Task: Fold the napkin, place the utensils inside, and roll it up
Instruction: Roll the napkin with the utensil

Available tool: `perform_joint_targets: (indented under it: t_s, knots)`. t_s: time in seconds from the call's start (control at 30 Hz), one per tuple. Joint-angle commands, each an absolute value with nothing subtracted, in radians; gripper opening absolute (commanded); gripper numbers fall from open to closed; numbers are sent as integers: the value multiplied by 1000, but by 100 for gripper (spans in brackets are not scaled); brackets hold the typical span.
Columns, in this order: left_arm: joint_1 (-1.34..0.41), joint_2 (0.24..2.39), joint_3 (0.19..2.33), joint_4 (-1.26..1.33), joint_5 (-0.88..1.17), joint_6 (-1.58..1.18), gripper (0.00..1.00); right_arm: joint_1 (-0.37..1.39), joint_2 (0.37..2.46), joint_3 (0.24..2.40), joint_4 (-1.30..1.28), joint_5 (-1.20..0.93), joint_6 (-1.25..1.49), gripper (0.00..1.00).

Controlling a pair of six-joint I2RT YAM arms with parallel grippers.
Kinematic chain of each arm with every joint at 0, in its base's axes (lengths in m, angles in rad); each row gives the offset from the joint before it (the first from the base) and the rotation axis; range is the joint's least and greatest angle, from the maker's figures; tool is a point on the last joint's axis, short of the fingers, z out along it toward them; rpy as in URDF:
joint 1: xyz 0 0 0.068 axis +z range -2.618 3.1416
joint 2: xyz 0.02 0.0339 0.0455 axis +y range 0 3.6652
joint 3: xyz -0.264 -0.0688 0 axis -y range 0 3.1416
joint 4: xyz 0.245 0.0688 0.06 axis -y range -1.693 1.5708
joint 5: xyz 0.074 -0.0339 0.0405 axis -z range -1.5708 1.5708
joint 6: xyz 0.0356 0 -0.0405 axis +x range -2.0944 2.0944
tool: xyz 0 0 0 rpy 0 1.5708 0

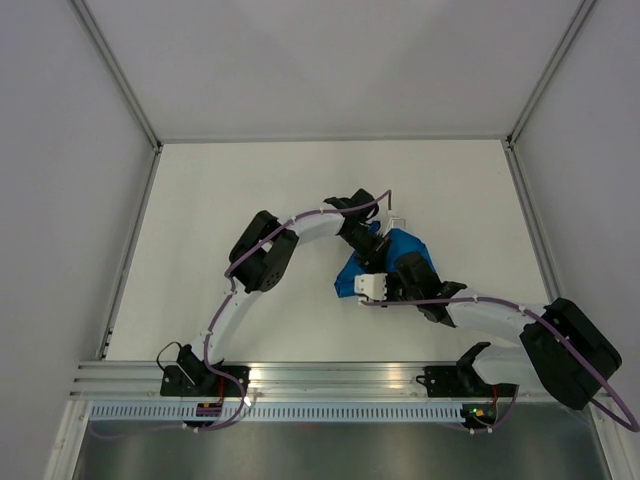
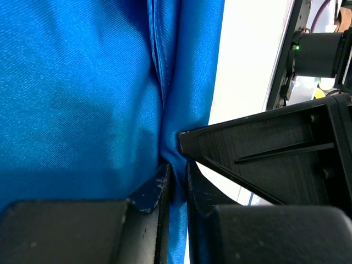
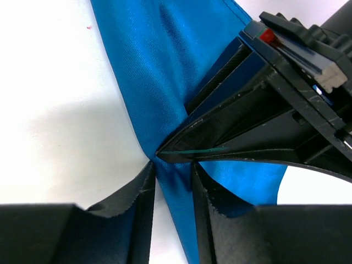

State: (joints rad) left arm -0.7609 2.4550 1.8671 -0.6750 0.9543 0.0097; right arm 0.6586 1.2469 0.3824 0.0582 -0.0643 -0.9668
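The bright-blue napkin (image 1: 408, 250) is bunched up at the middle of the table, resting on it between the two grippers. My left gripper (image 1: 376, 240) comes in from the left and is shut on a fold of the napkin (image 2: 82, 82); cloth fills the narrow gap between its jaws (image 2: 177, 173). My right gripper (image 1: 396, 268) comes in from the right and holds a taut strip of the napkin (image 3: 159, 82) between its jaws (image 3: 173, 173). The two grippers' fingertips nearly touch. The knife is not in view.
White tabletop (image 1: 250, 180) enclosed by pale walls at the back and sides. A metal rail (image 1: 330, 372) with both arm bases runs along the near edge. The right arm's elbow (image 1: 565, 350) hangs over the table's right front corner.
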Motion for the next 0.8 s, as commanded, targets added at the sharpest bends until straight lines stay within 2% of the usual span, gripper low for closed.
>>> perform_joint_targets:
  t_s: [0.0, 0.17, 0.3, 0.4, 0.77]
  knots:
    - [-770, 2516, 1832, -792, 813, 41, 14, 647, 1310, 393, -81, -34, -951, 34]
    - [-758, 2490, 1832, -785, 824, 38, 19, 647, 1353, 461, -172, -87, -928, 31]
    - [-744, 2441, 1803, -736, 822, 11, 34, 647, 1390, 518, -276, -136, -908, 27]
    - [-733, 2396, 1783, -693, 821, -23, 39, 647, 1416, 545, -311, -155, -900, 26]
    - [-681, 2286, 1737, -579, 770, -126, 45, 546, 1531, 687, -507, -314, -942, 24]
